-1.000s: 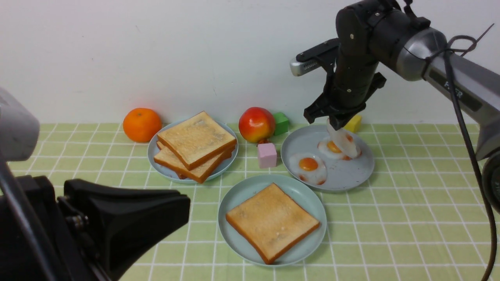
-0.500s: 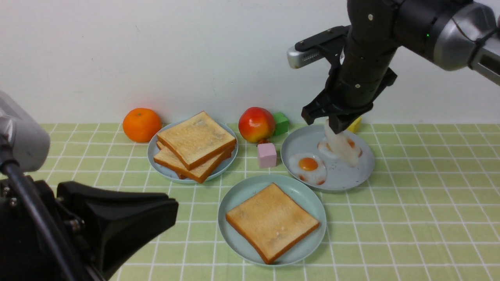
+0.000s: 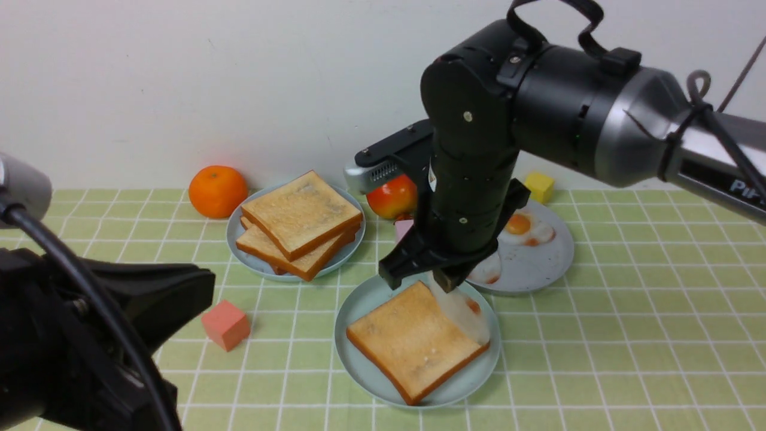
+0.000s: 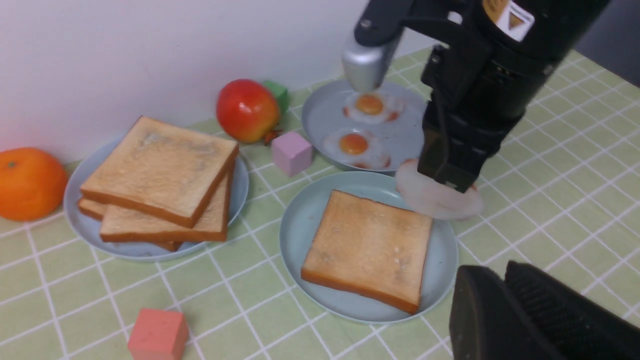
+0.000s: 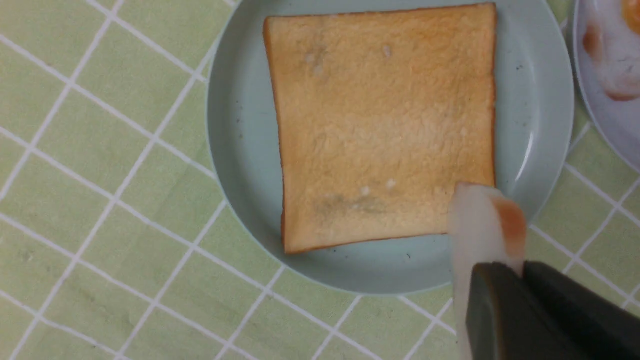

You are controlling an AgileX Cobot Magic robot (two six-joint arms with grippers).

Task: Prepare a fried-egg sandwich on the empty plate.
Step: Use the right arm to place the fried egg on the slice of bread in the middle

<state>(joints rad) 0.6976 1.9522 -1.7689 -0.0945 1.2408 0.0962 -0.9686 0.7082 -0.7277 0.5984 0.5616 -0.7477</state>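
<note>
The empty plate (image 3: 362,301), light teal, sits at the front centre with one square slice of toast (image 3: 413,341) flat on it. My right gripper (image 3: 446,280) hovers just above the toast's far right corner, shut on the rim of a white fried egg (image 3: 464,311) that hangs down beneath it. In the right wrist view the egg (image 5: 480,225) dangles from the gripper (image 5: 520,272) over the toast's (image 5: 385,125) corner. My left gripper (image 4: 492,272) is held high at the near left, shut and holding nothing, a little short of the plate (image 4: 300,225).
A grey-blue plate (image 3: 234,239) at the back left bears a stack of toast (image 3: 299,224). Behind the right arm another grey-blue plate (image 3: 538,266) holds two fried eggs (image 3: 526,227). An orange (image 3: 217,190), apple (image 3: 392,197), yellow cube (image 3: 540,187), pink cube (image 4: 291,152) and salmon cube (image 3: 225,324) lie around.
My right arm has lifted the egg off the back right plate and carried it forward and left over the toast. The left arm has drawn back, uncovering the salmon cube.
</note>
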